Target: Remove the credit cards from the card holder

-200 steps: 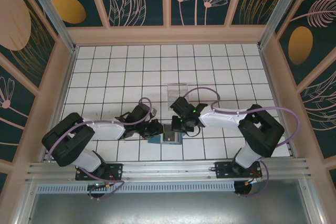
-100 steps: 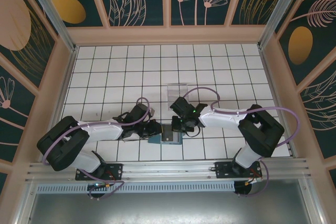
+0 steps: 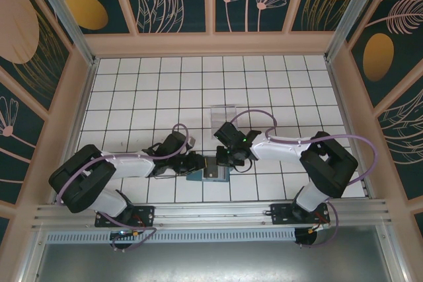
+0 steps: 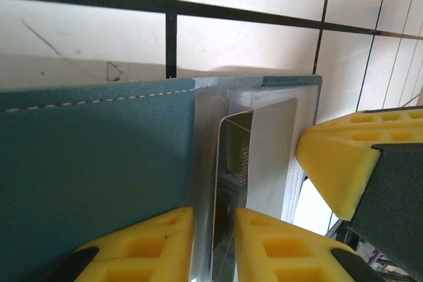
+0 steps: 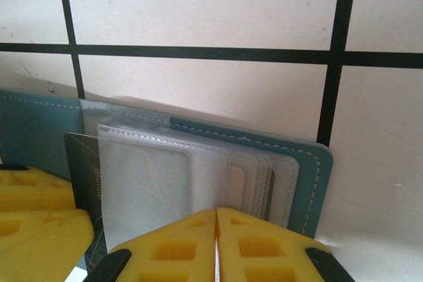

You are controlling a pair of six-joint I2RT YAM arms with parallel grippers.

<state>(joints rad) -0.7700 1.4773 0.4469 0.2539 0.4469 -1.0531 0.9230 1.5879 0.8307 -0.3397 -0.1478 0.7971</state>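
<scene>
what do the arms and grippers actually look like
Both the left arm and the right arm have white links between bulky black joints, each with a lilac cable looping along it. A small green light glows near the right wrist. The left gripper and right gripper have dark bodies and wedge-shaped yellow foam fingers with square hollows.

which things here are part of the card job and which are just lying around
Job: card holder; dark credit card tucked inside it.
Lying about: clear plastic box, farther back on the tiled table.
</scene>
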